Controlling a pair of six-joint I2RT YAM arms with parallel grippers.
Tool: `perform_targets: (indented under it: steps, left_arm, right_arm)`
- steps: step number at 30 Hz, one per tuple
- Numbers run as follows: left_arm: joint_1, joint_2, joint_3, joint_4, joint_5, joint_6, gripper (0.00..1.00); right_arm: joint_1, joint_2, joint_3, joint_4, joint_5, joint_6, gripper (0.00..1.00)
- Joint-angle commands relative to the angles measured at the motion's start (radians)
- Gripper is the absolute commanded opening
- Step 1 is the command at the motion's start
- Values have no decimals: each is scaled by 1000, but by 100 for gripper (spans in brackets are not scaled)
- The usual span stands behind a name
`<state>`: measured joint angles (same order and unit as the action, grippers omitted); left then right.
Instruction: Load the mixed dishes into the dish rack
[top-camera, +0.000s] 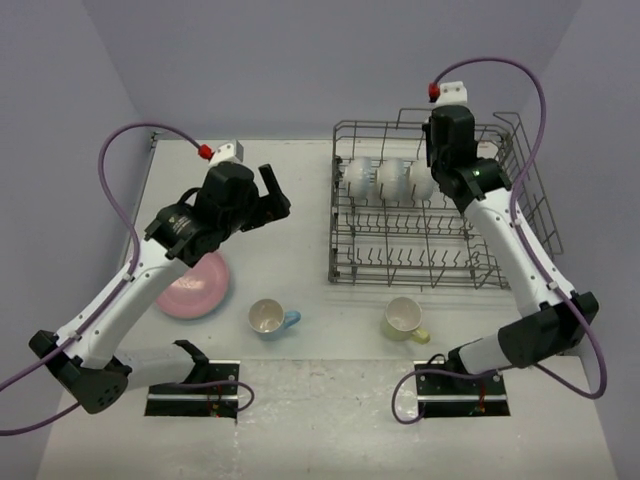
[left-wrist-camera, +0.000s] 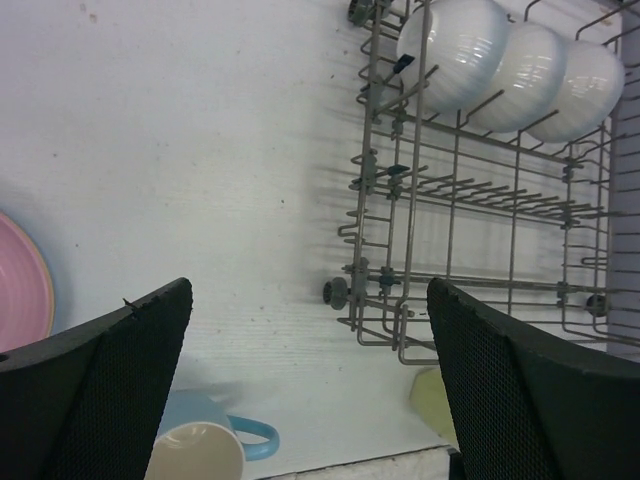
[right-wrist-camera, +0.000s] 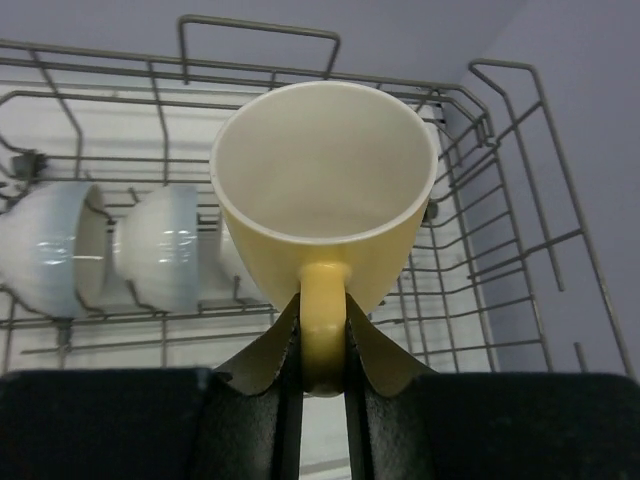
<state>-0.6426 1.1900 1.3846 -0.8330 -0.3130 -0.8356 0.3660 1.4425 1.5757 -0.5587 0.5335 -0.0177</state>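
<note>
Now | right tool (right-wrist-camera: 322, 335) grips yellow mug (right-wrist-camera: 325, 190) over dish rack (top-camera: 420, 255) | left tool (left-wrist-camera: 308, 300) agape

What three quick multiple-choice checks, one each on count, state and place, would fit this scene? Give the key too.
1. How many bowls sit in the rack?
A. one
B. two
C. three

2. The right gripper is:
A. open and empty
B. shut on the yellow mug by its handle
C. shut on a bowl

3. Where is the pink plate?
A. in the rack
B. on the table
C. in the right gripper

Key:
1. C, as three white bowls stand side by side in the back row.
2. B, as the right wrist view shows the handle pinched, with the mug over the rack.
3. B, as it lies flat on the table, well clear of the rack.
</note>
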Motion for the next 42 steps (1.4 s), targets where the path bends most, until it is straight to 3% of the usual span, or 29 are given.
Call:
perform_targets:
  steps: [1, 11, 18, 20, 25, 36, 42]
  left_arm:
    - [-3, 11, -10, 48, -44, 96, 100]
    - [35, 69, -30, 81, -20, 179, 100]
    - [135, 112, -62, 136, 104, 233, 100]
    - [175, 123, -70, 149, 164, 253, 100]
    - [189, 129, -59, 149, 97, 302, 100]
    - [192, 157, -64, 155, 89, 337, 100]
    - [192, 164, -58, 149, 103, 343, 100]
  right_arm:
    - [-50, 80, 99, -6, 100, -42, 0]
    - [-226, 386, 315, -52, 168, -87, 0]
    - [-295, 527, 415, -85, 131, -197, 0]
    - [-327, 559, 455, -136, 34, -194, 0]
    - [-360, 640, 538, -216, 31, -214, 0]
    - [-426, 794, 619, -285, 54, -266, 0]
    - [-429, 835, 629, -257, 109, -281, 11]
